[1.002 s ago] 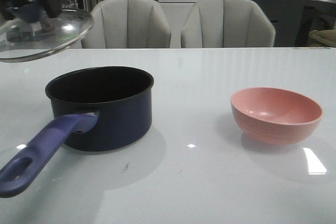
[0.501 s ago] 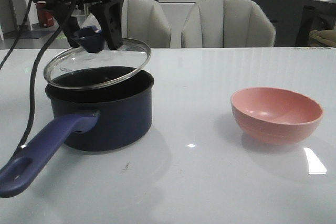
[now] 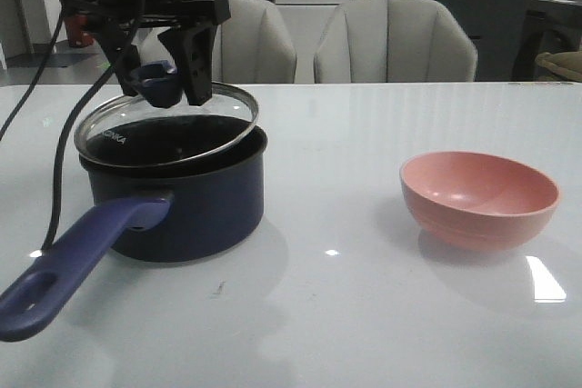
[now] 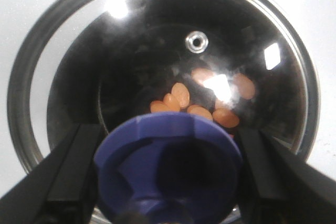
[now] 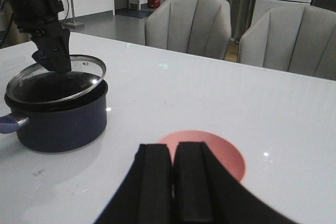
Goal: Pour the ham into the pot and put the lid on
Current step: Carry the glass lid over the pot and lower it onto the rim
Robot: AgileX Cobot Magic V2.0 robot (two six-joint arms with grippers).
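The dark navy pot (image 3: 182,202) stands at the table's left, its purple-blue handle (image 3: 77,261) pointing toward the near left. My left gripper (image 3: 162,86) is shut on the lid's purple-blue knob (image 4: 168,166) and holds the clear glass lid (image 3: 164,129) slightly tilted at the pot's rim. In the left wrist view, several orange-pink ham slices (image 4: 181,95) lie on the pot's bottom, seen through the glass. My right gripper (image 5: 173,153) is shut and empty, short of the near side of the pink bowl (image 5: 226,153); it is out of the front view.
The empty pink bowl (image 3: 479,197) stands on the white table (image 3: 346,315) at the right, well apart from the pot. Two grey chairs (image 3: 391,38) stand behind the table's far edge. A cable (image 3: 59,161) hangs from the left arm beside the pot.
My left gripper has brought the lid from high at the far left to over the pot, then lowered it to the rim. The bowl and pot have not moved.
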